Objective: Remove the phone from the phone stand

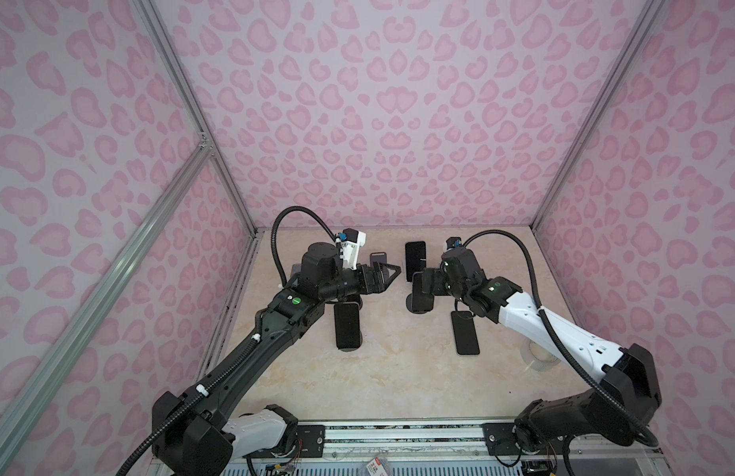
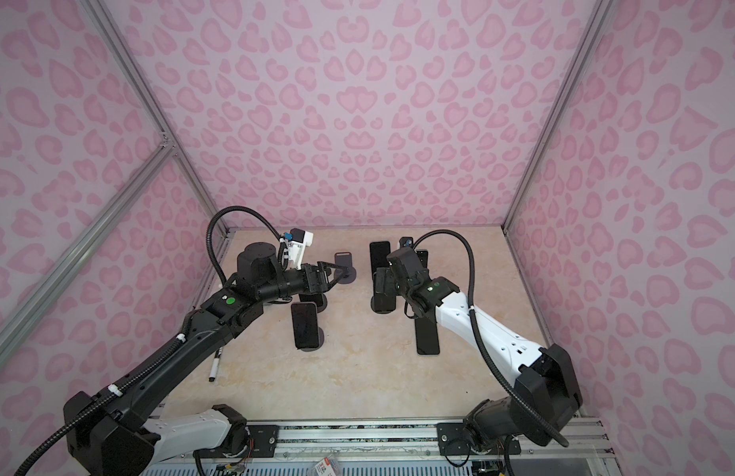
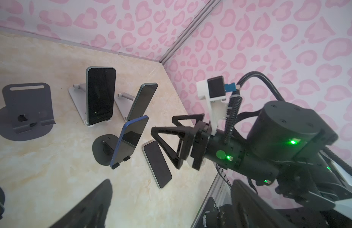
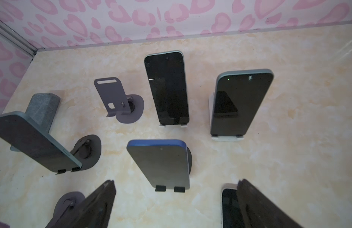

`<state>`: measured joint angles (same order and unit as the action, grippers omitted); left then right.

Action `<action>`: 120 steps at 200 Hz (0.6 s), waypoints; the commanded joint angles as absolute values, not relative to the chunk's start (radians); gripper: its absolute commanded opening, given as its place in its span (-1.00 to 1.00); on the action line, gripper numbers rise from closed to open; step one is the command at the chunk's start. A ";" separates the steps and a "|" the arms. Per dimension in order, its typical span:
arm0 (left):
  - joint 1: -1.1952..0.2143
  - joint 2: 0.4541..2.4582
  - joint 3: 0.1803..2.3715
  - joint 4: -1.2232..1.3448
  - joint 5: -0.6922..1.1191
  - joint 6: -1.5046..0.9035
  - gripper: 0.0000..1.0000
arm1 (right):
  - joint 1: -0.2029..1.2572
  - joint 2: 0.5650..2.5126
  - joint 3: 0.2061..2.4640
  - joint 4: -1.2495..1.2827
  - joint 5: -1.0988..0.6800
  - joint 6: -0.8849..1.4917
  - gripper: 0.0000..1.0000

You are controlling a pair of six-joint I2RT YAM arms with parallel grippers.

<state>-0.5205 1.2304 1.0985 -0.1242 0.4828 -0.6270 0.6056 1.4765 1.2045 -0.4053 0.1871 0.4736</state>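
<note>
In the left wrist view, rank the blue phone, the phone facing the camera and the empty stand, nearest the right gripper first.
1. blue phone, right beside the right gripper.
2. phone facing the camera, farther back.
3. empty stand, farthest, leftward.

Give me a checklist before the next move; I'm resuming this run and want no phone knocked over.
1. The right gripper open, empty: ok.
2. The left gripper open, empty: ok.
3. The flat phone lies on the table, off any stand: ok.
4. Gap between right gripper and blue phone, in both wrist views: ok.
5. The blue phone seated on its stand: ok.
6. All phones off stands: not ok; the blue phone and others sit on stands.
</note>
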 commanded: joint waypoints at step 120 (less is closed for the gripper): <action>-0.523 1.227 1.110 -0.101 0.501 -0.629 0.92 | 0.598 1.650 1.250 -0.335 0.118 0.415 0.97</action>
